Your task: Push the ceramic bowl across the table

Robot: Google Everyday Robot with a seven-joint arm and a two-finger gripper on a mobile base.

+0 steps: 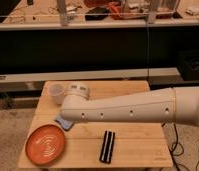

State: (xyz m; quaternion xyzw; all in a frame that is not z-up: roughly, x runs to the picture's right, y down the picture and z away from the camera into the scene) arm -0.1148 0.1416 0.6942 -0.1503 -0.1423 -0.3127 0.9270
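The ceramic bowl [45, 145], a wide shallow orange-red dish with pale spiral rings, lies at the front left corner of the slatted wooden table [138, 137]. My white arm reaches in from the right across the table's middle. At its end my gripper [64, 123] points down, partly hidden by the wrist. It is shut with nothing in it. It sits just past the bowl's far right rim, too high to touch the rim.
A small white cup [56, 92] stands at the table's back left, right beside the arm's wrist. A black oblong object [108, 146] lies near the front edge, right of the bowl. Shelving and cables fill the background.
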